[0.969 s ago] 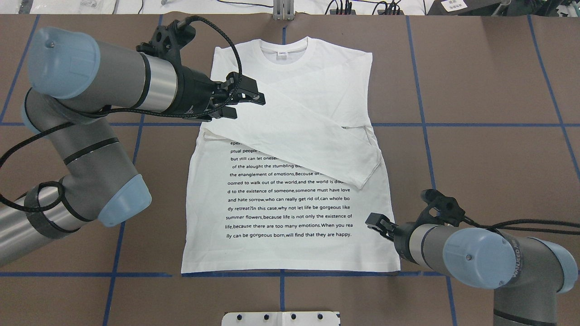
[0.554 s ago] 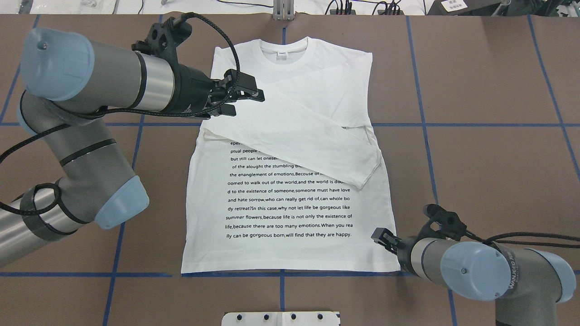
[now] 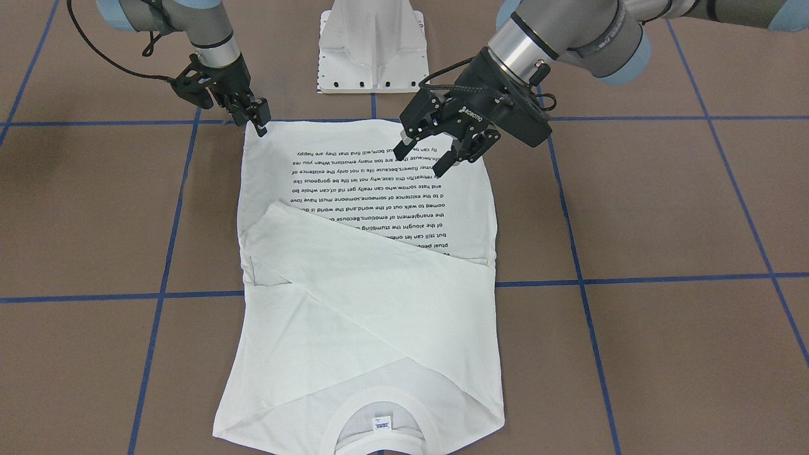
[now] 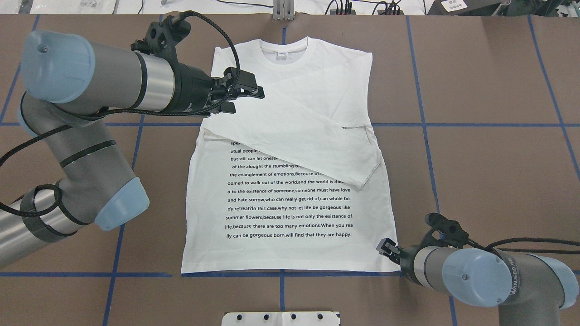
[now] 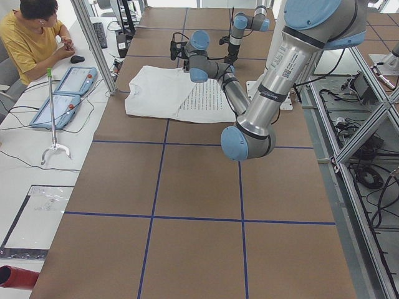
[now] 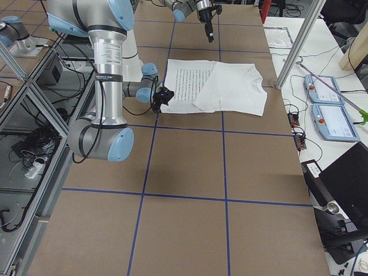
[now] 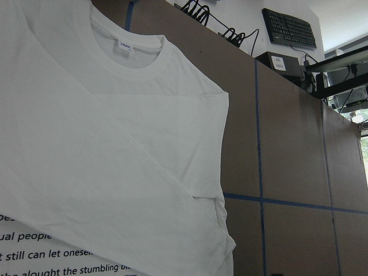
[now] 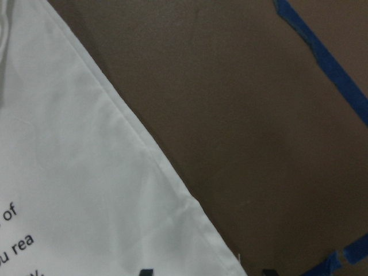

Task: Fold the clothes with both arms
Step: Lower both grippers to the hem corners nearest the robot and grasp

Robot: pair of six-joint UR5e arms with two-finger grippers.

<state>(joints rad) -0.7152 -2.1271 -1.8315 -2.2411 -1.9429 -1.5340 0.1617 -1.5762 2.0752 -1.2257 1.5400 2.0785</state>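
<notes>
Currently your white long-sleeved T-shirt lies flat on the worktop, light and limp, so pinch its hem corners; left tool hangs agape above it, right tool unclenched at a corner.

Overhead view: white long-sleeved T-shirt flat at frame centre, collar toward the top, black text lines across the lower half, 2 sleeves crossed over the chest, top sleeve slanting down to the right. Left gripper upper left of centre, above the shoulder, fingers spread. Right gripper lower right, at the hem corner, tips wide apart.
</notes>
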